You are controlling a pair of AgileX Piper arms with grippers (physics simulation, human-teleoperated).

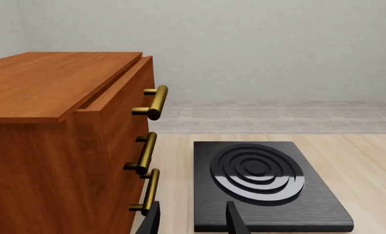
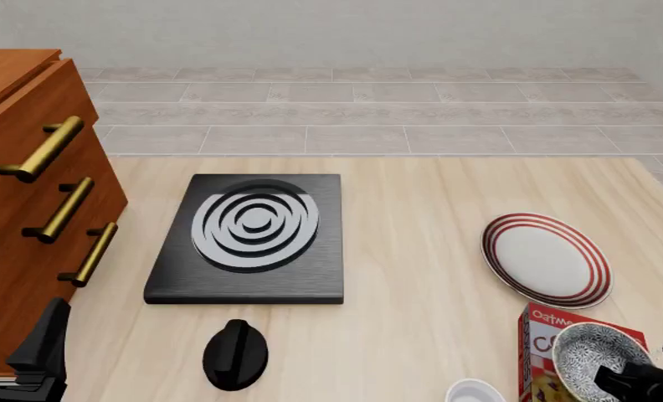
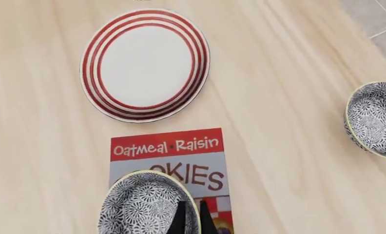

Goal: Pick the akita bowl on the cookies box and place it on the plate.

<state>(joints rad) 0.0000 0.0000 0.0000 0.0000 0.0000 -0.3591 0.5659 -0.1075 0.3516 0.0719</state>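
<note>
Gripping rim of one speckled akita bowl [image 3: 144, 204] atop red cookies box [image 3: 170, 151]: right gripper [image 3: 189, 217]; second speckled bowl [image 3: 375, 119] right edge; one red-ringed white plate [image 3: 145, 64] upper left; left gripper [image 1: 193, 222] released.

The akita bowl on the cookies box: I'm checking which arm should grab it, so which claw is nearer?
Right. The right claw is at the akita bowl's rim on the cookies box; the left claw sits far across the table, beside the wooden drawers.

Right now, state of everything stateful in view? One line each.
akita bowl: upright on the cookies box, rim between the right gripper's jaws
plate: bare, flat on the table
second patterned bowl: upright on the table
top drawer: closed
left gripper: jaws open, holding nothing
stove knob: position unreadable
</note>
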